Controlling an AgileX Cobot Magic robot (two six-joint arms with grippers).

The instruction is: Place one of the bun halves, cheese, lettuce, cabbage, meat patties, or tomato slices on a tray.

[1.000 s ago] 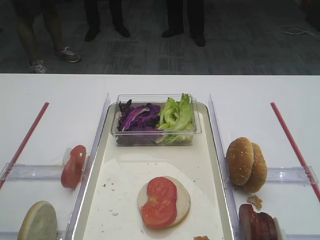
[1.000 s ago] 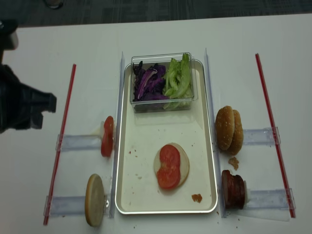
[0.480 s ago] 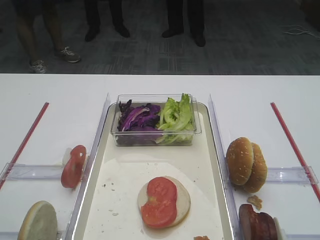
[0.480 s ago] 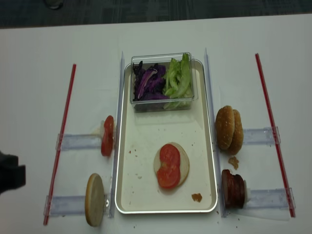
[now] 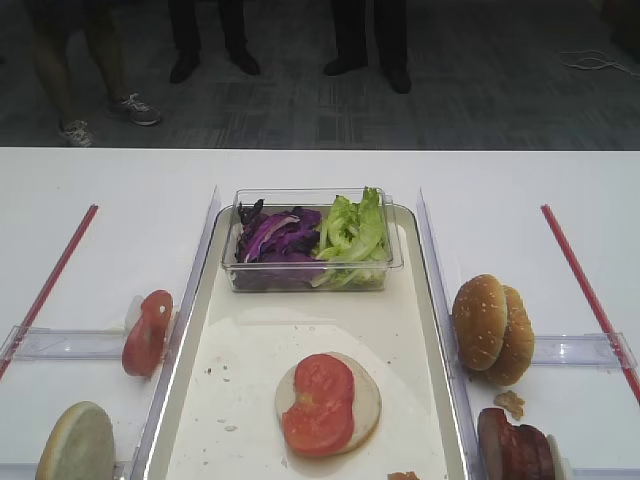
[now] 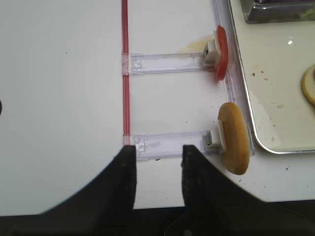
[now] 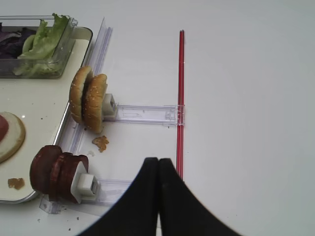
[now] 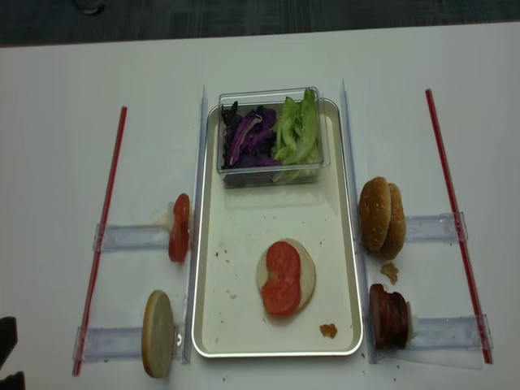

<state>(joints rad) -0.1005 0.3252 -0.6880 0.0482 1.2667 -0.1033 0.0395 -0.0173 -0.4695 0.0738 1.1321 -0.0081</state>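
Note:
On the cream tray [image 8: 244, 219] lies a pale bun half [image 8: 302, 272] with two tomato slices [image 8: 282, 278] on top. A clear tub at the tray's far end holds cabbage [image 8: 248, 138] and lettuce [image 8: 296, 134]. Left of the tray, a tomato slice [image 6: 221, 54] and a bun half [image 6: 234, 140] stand on edge in clear racks. On the right stand sesame buns [image 7: 88, 101] and meat patties [image 7: 51, 172]. No cheese is in view. My left gripper [image 6: 159, 148] hangs open and empty near the front-left rack. My right gripper [image 7: 158, 161] is slightly open and empty, right of the patties.
Red strips [image 8: 101, 236] [image 8: 455, 219] run along both sides of the white table. Clear rack rails [image 6: 167, 61] [image 7: 142, 114] lie between strips and tray. Crumbs [image 8: 327, 330] sit on the tray's near right corner. People's legs [image 5: 360, 35] stand beyond the table's far edge.
My left arm has drawn back from the table's left side to the near-left corner of the overhead view. The food has not moved.

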